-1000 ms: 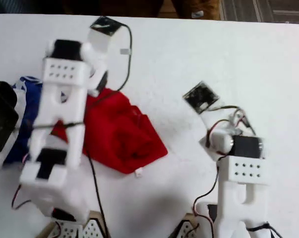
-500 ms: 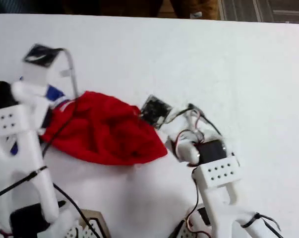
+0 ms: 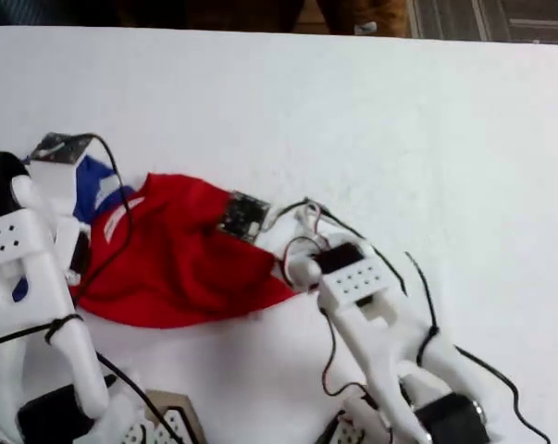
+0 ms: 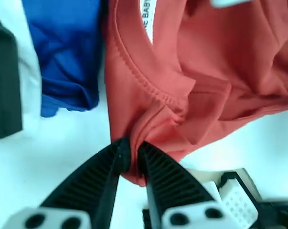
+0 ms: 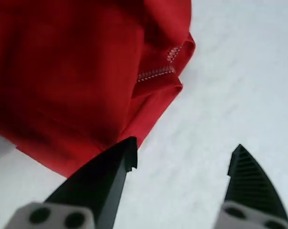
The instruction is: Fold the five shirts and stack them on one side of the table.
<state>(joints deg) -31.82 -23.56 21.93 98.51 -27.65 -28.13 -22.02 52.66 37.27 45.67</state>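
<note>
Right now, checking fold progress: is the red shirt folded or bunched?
Bunched: the red shirt lies crumpled, edge pinched in left gripper.

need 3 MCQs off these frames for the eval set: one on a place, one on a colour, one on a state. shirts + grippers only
1. Where does the blue shirt lie?
A. beside the red shirt, toward the left arm
B. beside it, toward the right arm
C. on top of it

2. What colour is the shirt in the left gripper?
A. blue
B. white
C. red

3. How is the right gripper?
A. shut on the red shirt
B. open
C. shut on the blue shirt

Key:
1 A: the high view shows the blue cloth at the red shirt's edge, by the left arm.
2 C: the left wrist view shows the fingers pinched on red cloth near the collar.
3 B: the right wrist view shows the fingers apart, with bare table between them.
</note>
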